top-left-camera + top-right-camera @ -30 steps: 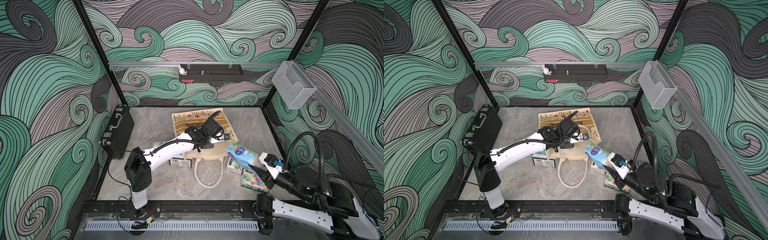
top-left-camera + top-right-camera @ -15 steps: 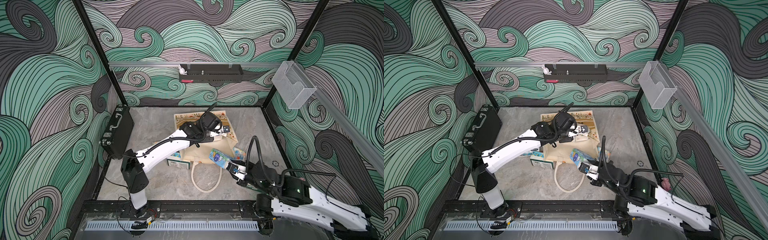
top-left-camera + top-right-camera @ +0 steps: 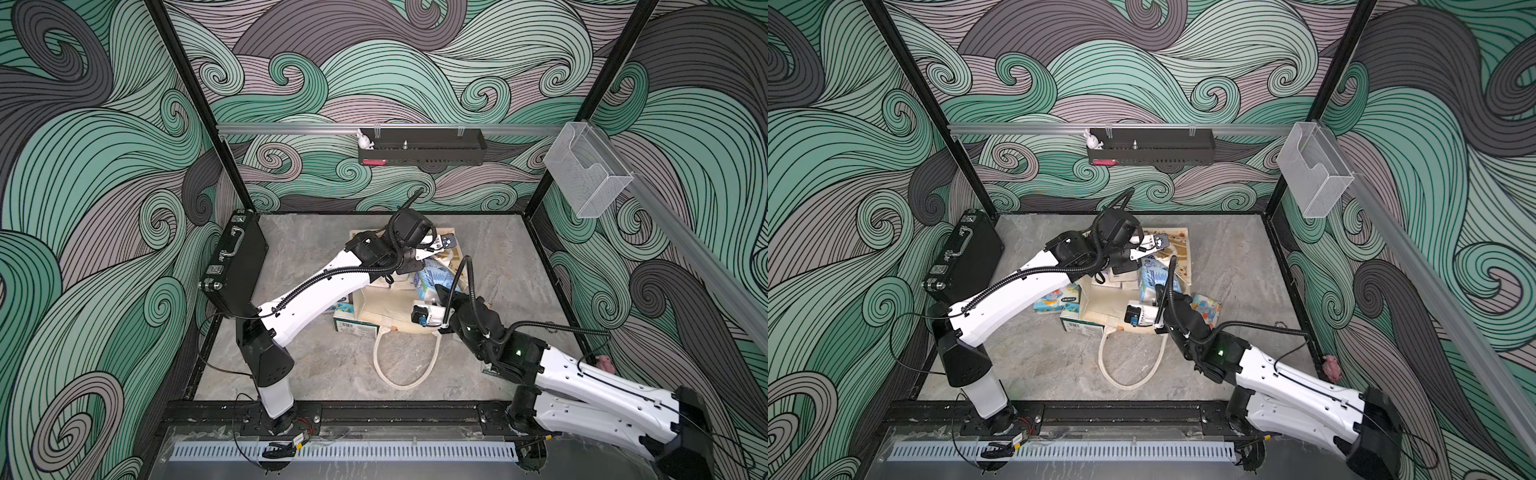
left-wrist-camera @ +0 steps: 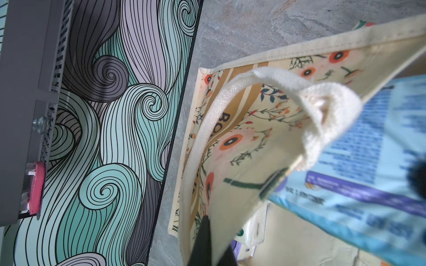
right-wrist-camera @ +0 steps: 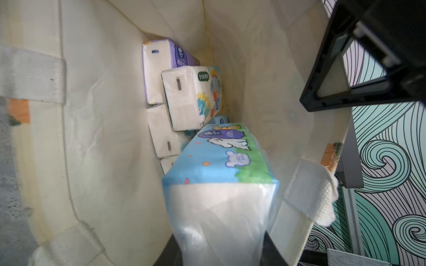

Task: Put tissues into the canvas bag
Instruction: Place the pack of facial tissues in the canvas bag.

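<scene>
Right wrist view: sighted along the light blue cartoon pack [image 5: 219, 161] into the open canvas bag [image 5: 110, 129].
Right tool [image 5: 219, 249]: clamped on the near short end of that pack; dark fingers [image 5: 167, 256] showing either side of the wrapper.
Held pack: within the bag mouth, between the two walls; contact with anything ahead not discernible.
Long axis: in line with the tool, aimed at the far end of the bag; no turn judged necessary.
Packs inside: purple pack [image 5: 161, 59], second cartoon pack [image 5: 191, 96] and at least two white-ended ones, stacked at the far end directly ahead of the held pack.
Left tool [image 4: 215, 235]: shut on the upper wall of the bag near its handle [image 4: 322, 110], lifting that wall off the lower one and holding the mouth wide.
Clearance: raised wall close on one side of the held pack, more room toward the lower wall.
Nearer arm: right, already in the mouth; left occupied as spreader.
Packs outside, in a top view: light blue pack [image 3: 1057, 300] and dark green pack [image 3: 1080, 326] on the desk [image 3: 1038, 374] on the left arm's side of the bag; third cartoon pack [image 3: 1204, 309] beside the right arm.
Next move, judged: advance along the same axis, then release.
Risk, judged: soft wrapper snagging on the stack ahead.
</scene>
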Tool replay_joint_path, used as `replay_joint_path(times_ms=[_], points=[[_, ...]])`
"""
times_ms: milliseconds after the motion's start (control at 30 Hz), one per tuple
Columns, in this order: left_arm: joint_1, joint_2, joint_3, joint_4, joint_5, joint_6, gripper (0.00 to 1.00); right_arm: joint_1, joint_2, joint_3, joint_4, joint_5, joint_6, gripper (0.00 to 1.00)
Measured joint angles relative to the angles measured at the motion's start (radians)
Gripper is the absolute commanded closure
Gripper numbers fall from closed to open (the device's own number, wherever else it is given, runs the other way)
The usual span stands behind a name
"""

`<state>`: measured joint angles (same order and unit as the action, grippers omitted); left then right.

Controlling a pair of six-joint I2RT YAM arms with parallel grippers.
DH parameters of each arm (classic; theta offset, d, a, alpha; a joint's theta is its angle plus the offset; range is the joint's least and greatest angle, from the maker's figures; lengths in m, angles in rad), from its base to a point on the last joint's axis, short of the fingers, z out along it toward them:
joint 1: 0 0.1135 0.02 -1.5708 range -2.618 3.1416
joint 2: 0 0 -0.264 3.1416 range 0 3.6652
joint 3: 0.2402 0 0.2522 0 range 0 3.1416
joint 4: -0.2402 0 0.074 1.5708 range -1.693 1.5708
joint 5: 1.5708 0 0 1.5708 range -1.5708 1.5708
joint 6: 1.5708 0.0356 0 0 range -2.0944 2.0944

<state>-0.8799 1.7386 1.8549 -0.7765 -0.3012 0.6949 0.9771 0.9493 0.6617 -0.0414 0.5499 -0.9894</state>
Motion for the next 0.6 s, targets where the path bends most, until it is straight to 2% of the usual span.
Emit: replay_joint_path(times_ms=[167,600], points=[[0.007,-0.015,0.0,-0.013,0.011,0.0,1.0,-0.048,0.068,0.033,0.0,-0.017,-0.032,0.78],[0.014,-0.021,0.0,-0.04,0.052,-0.014,1.0,-0.056,0.244,0.06,0.018,-0.059,-0.096,0.77]])
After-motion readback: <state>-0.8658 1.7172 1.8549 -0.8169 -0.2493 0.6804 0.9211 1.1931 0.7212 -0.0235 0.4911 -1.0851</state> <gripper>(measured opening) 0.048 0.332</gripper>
